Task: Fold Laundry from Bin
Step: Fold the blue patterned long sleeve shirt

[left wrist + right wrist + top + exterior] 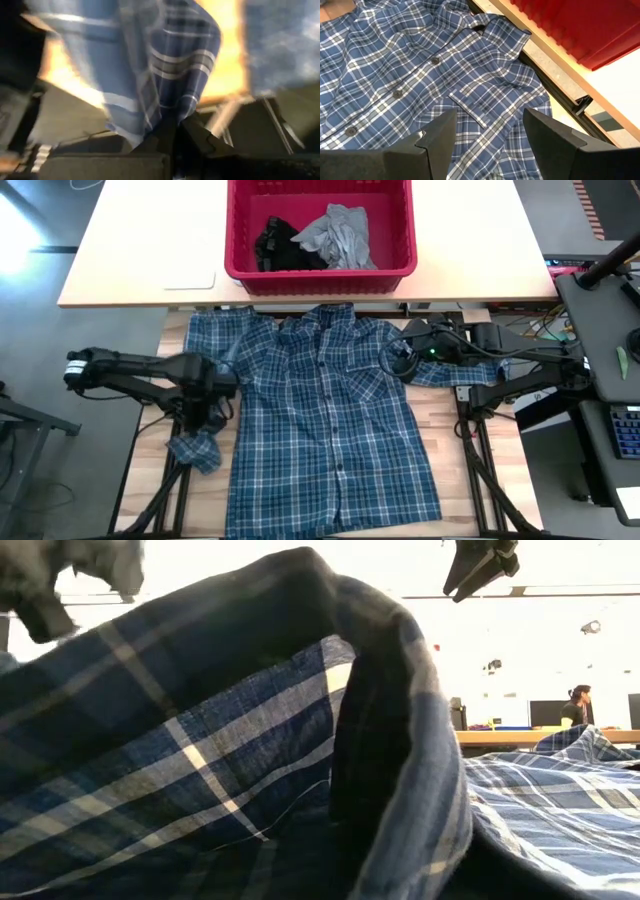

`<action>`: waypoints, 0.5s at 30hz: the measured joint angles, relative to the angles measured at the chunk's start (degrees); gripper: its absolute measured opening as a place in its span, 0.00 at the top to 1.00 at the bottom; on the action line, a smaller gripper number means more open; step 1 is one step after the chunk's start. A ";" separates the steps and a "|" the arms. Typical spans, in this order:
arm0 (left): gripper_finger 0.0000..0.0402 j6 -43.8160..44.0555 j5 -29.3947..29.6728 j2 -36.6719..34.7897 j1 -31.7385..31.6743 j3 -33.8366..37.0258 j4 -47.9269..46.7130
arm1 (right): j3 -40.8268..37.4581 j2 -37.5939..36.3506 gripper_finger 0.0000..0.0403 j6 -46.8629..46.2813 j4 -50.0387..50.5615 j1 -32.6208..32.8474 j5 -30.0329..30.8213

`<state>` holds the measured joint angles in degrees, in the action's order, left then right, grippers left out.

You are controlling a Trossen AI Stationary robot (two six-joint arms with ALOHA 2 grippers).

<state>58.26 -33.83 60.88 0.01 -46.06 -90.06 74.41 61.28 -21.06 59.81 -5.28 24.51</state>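
Plaid shirt point(330, 420): we see it spread front-up on the wooden table point(500, 480), collar toward the red bin point(320, 275); laid flat, we judge, for folding.
Left gripper point(205, 418): fingers closed on the left sleeve point(175, 70); cloth hangs pinched, apparently for folding inward.
Right gripper point(487, 135): fingers spread, empty; hovers above the shirt's pocket side.
Bin: grey T-shirt point(340, 235), black garment point(272, 240) inside.

The plaid shirt point(330, 420) lies spread on the table point(505, 480), buttoned front up, between the two arms. The bin point(320, 275) stands just beyond its collar, holding the grey T-shirt point(340, 235) with the black garment point(272, 240) to its left. The left gripper point(205, 425) sits over the shirt's left sleeve; the right gripper point(400, 360) hovers over the right shoulder.
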 joint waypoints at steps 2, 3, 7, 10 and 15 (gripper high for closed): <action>1.00 1.57 3.20 1.05 0.00 2.59 0.38 | 0.00 0.00 0.44 0.00 0.00 0.00 0.00; 1.00 2.88 3.99 1.83 0.02 2.48 0.90 | 0.00 0.00 0.44 0.00 -0.03 0.00 0.00; 0.94 2.59 11.14 4.19 -0.02 -0.07 0.09 | 0.00 0.00 0.44 -0.20 -0.02 0.00 -0.58; 0.84 0.65 9.31 5.76 0.00 -1.18 0.06 | -0.02 0.00 0.44 -0.06 0.01 0.00 -1.01; 0.60 -2.13 1.71 7.35 0.07 -3.80 0.03 | -0.07 0.00 0.44 0.72 0.28 0.00 -2.26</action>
<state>56.13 -32.12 68.23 0.08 -49.85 -90.03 74.35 61.28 -20.34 60.09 -5.28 22.25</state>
